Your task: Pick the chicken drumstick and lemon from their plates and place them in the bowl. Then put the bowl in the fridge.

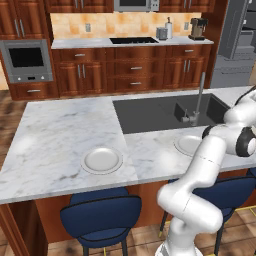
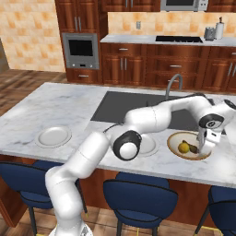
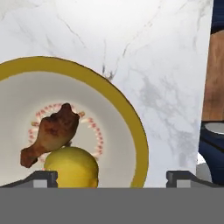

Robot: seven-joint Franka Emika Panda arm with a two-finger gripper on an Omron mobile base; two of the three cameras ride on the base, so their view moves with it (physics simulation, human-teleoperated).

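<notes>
1. The two-finger dark gripper (image 2: 204, 146) of the white arm hangs over the right edge of the bowl and points down; in the hand view its two tips (image 3: 43, 178) stand wide apart with nothing between them, so it is released.
2. Under it sits the shallow tan bowl with a brownish-yellow rim and a cream inside (image 3: 135, 131), also seen in the right base view (image 2: 174, 137), on the white marble counter (image 2: 69, 106) near the front edge.
3. Inside the bowl lies the small golden-brown chicken drumstick (image 3: 52, 132), with its fat end toward the middle of the bowl and its thin bone end pointing to the lower left of the hand view. In the right base view it is a dark shape (image 2: 193, 147) beside the fruit.
4. The bright yellow round lemon (image 3: 71, 167) lies in the bowl too, touching the drumstick; it shows also in the right base view (image 2: 184, 147).
5. Just left of the bowl, a round flat white plate (image 2: 150, 146) is partly hidden by the arm.
6. A second white plate (image 1: 102, 160) lies well apart, further left on the counter.
7. Behind the plates there is a dark grey sunken sink (image 1: 150, 112) with a curved metal tap (image 1: 199, 97).
8. The tall dark grey fridge (image 1: 235, 45) stands at the far right of the left base view.
9. Blue round stools (image 1: 102, 215) stand under the counter edge.
</notes>
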